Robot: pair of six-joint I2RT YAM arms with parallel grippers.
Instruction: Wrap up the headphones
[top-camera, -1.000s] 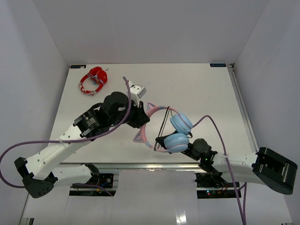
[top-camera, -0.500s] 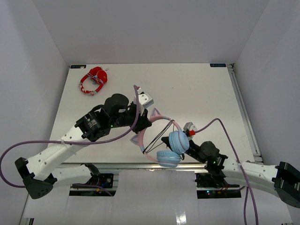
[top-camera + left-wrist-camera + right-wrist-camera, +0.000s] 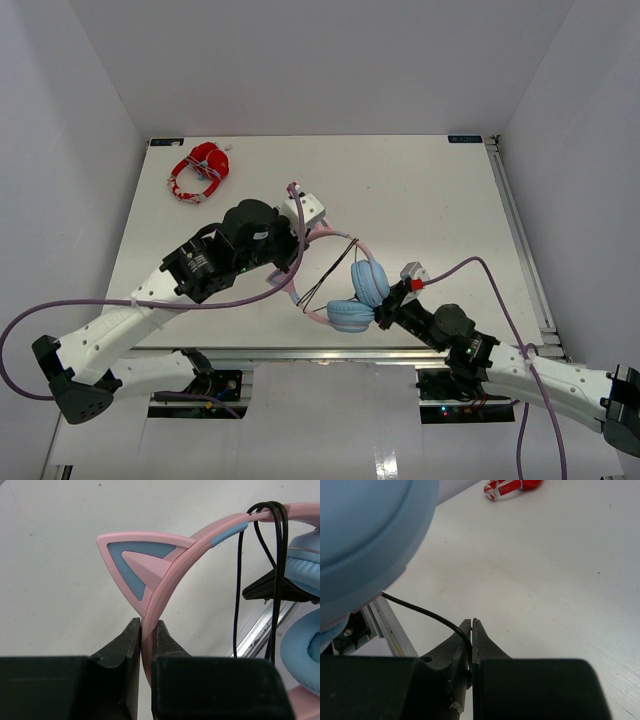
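The headphones point(image 3: 345, 290) have a pink cat-ear headband point(image 3: 172, 572) and light blue ear cups point(image 3: 369, 283), and hang above the near middle of the table. My left gripper point(image 3: 297, 262) is shut on the headband just below one cat ear point(image 3: 140, 562), as the left wrist view point(image 3: 148, 630) shows. The thin black cable point(image 3: 237, 595) loops over the headband several times. My right gripper point(image 3: 384, 318) sits beside the lower ear cup point(image 3: 350, 315). It is shut on the cable point(image 3: 422, 612), which runs into the closed jaws point(image 3: 472, 626) under a large blue cup point(image 3: 365, 545).
Red-and-white headphones point(image 3: 200, 172) lie at the far left of the table and show in the right wrist view point(image 3: 512, 486). The metal rail at the table's near edge point(image 3: 300, 353) runs just below the held headphones. White walls enclose the table.
The headphones have moved left and have turned. My right gripper has moved right with the cable. My left wrist has rotated while holding the headband.
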